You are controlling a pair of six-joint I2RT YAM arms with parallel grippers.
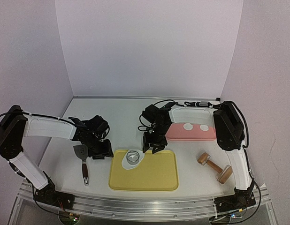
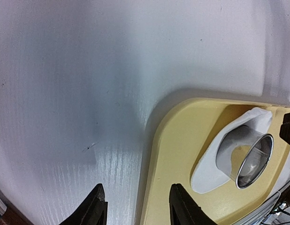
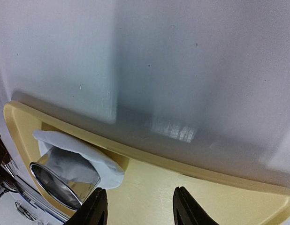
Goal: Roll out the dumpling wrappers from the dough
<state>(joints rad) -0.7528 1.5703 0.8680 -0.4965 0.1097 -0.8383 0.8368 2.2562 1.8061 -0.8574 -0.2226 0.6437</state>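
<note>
Currently the left gripper (image 2: 137, 199) stands released: its 2 dark fingers (image 2: 95, 206) are parted and only bare table and tray rim show in the gap. It sits over the white table (image 1: 117, 112) just beside the left edge of the 1 yellow tray (image 1: 154, 176). The right gripper (image 3: 140, 201) is likewise released, its 2 fingers (image 3: 182, 206) apart with nothing between them, and it is poised over the far edge of the same tray.

Between the 2 grippers, in the tray's far-left corner, lies 1 irregular white dough piece (image 1: 135, 163). On it stands 1 metal ring cutter (image 1: 133, 156), upright, with dough spreading beyond its rim on several sides. The rest of the tray floor is bare yellow.

Beyond the tray's far-right corner, partly under the right arm, lies 1 pink board (image 1: 177, 133). On it lie the 2 dumpling wrappers (image 1: 187, 126), both flat round white discs, side by side and not touching.

On the table to the left of the tray, near the left gripper, lies 1 spatula (image 1: 82, 161), its metal blade away from the arm bases and its dark handle toward them. To the right of the tray, well apart from the board, lies 1 wooden rolling pin (image 1: 214, 167), set at an angle.
</note>
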